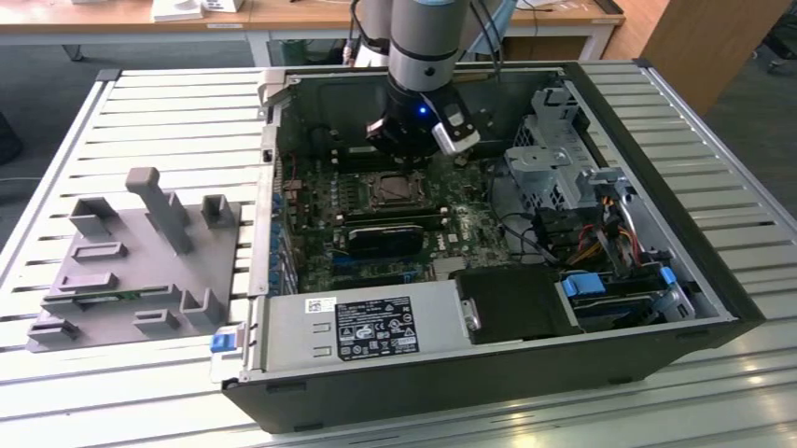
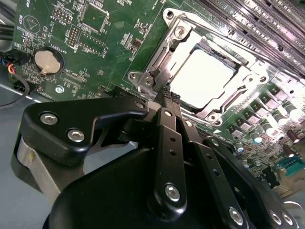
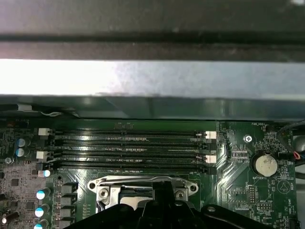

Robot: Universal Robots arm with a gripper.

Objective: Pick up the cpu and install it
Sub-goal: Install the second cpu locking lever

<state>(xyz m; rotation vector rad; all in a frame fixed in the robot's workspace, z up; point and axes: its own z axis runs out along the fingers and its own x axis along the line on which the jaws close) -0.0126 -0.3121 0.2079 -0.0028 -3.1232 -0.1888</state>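
- The chip (image 2: 206, 78) sits in the socket (image 2: 248, 76) on the green board (image 2: 95, 52), seen in the second wrist view as a bright silvery square inside the metal frame, upper right of centre in the frame.
- The end effector (image 2: 167, 98) hangs just above the socket's far edge; its fingers (image 2: 164, 124) are pressed together with nothing between them.
- My judgement: the placing step looks done and the work is at the seating stage. Whether the chip lies fully flat cannot be told, as glare washes out its top.
- In the exterior view the end effector (image 1: 417, 140) stands over the socket (image 1: 396, 189) at upper centre of the frame, inside the open computer case (image 1: 697, 261).
- Room is tight: memory slots (image 3: 128, 150) run beside the socket, the case wall (image 3: 152, 76) rises close behind them, and a drive cage (image 1: 561, 140) stands to the exterior view's right. Straight up is the clear way.
- The grey tray (image 1: 137, 271) lies well apart on the slatted surface (image 1: 149, 392), at the lower left of the exterior view.
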